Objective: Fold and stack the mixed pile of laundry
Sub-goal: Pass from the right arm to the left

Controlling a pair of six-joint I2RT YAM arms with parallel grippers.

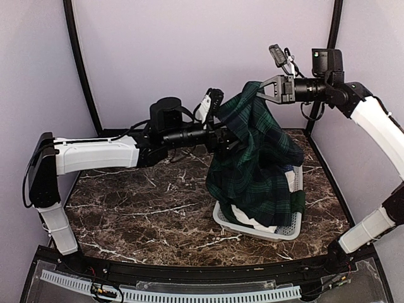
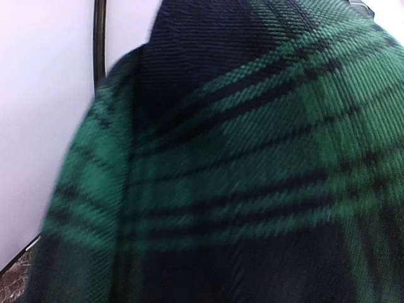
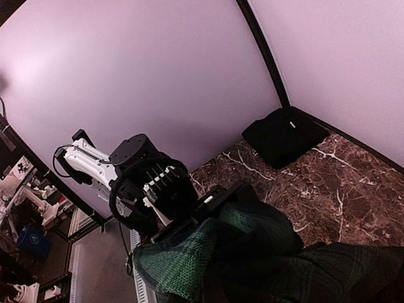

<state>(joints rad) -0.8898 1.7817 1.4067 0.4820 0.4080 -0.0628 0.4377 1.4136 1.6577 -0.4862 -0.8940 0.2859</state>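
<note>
The green-and-navy tartan skirt (image 1: pixel 259 164) hangs in the air from my right gripper, its lower part draped over the white basket (image 1: pixel 228 224). My right gripper (image 1: pixel 260 88) is shut on the skirt's top edge, high at the back right. My left gripper (image 1: pixel 219 137) is open beside the skirt's left edge, lower down. The skirt fills the left wrist view (image 2: pixel 252 158) and hides those fingers. In the right wrist view the skirt (image 3: pixel 252 252) covers my own fingers, and the left gripper (image 3: pixel 214 199) is open beside a fold. A folded black cloth (image 3: pixel 284 136) lies on the table at the back corner.
The white slatted basket sits on the dark marble table (image 1: pixel 139 202) at the right, holding white garments (image 1: pixel 252 221) under the skirt. Purple walls and black frame posts (image 1: pixel 82 69) enclose the table.
</note>
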